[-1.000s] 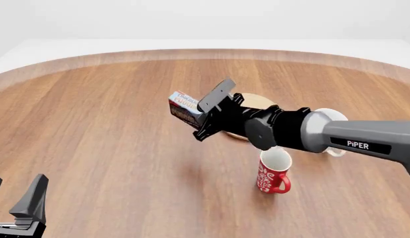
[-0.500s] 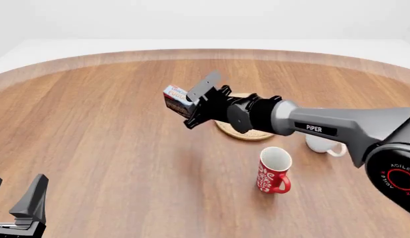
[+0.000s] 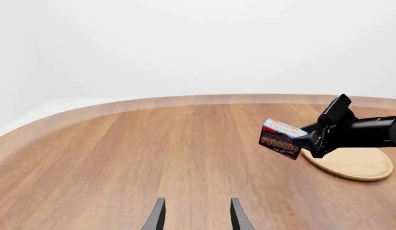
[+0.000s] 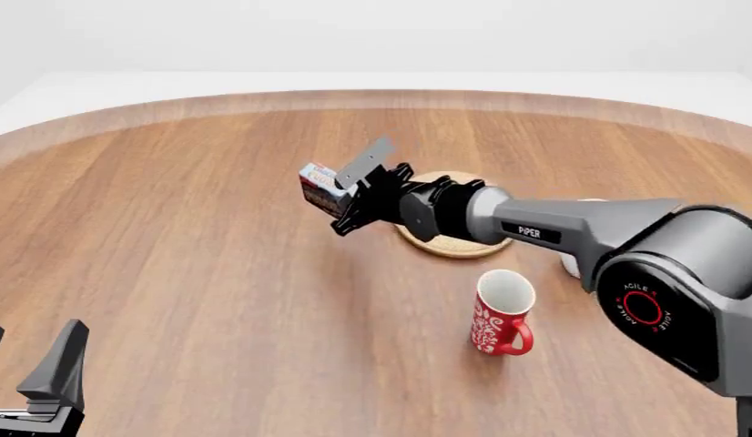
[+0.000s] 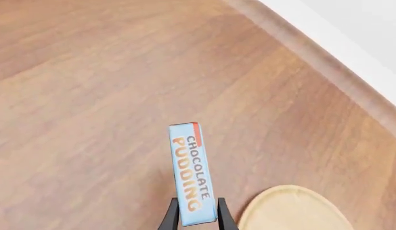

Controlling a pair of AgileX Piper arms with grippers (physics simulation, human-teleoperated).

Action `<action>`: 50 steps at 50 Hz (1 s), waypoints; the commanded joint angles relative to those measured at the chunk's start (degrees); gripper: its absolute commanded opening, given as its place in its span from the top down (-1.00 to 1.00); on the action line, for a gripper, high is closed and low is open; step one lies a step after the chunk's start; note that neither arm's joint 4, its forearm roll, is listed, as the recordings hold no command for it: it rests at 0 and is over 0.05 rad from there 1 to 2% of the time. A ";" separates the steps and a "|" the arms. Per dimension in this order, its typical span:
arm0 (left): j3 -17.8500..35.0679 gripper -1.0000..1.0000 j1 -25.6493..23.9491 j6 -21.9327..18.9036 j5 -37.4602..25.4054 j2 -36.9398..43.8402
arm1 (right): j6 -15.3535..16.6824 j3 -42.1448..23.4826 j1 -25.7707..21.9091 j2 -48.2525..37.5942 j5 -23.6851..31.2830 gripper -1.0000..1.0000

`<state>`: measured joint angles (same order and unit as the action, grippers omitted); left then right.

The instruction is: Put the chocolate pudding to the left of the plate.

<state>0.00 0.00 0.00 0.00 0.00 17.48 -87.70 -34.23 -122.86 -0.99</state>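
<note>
The chocolate pudding (image 4: pixel 318 186) is a small box with a dark brown front and a light blue top, held above the table just left of the plate (image 4: pixel 455 238). My right gripper (image 4: pixel 340 198) is shut on it. In the right wrist view the pudding box (image 5: pixel 192 173) shows its blue face with the fingers clamped on its near end, and the plate (image 5: pixel 291 209) lies beside it. From the left wrist view, the pudding (image 3: pixel 281 139) hangs left of the tan plate (image 3: pixel 351 163). My left gripper (image 4: pixel 36 378) stands open at the near left corner, with nothing in it.
A red patterned mug (image 4: pixel 502 312) stands upright in front of the plate. A white mug (image 4: pixel 574 262) is mostly hidden behind the right arm. The curved far edge of the wooden table (image 4: pixel 169 264) runs behind the plate.
The right arm has reached farther forward and left, carrying the pudding away from me, to the plate's left side. The left gripper has not moved.
</note>
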 commanded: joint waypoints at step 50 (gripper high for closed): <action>0.00 -1.00 0.00 0.00 0.00 0.00 | -0.63 -17.57 1.39 -15.10 6.41 1.00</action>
<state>0.00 0.00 0.00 0.00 0.00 17.48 -102.71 -32.98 -136.00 4.04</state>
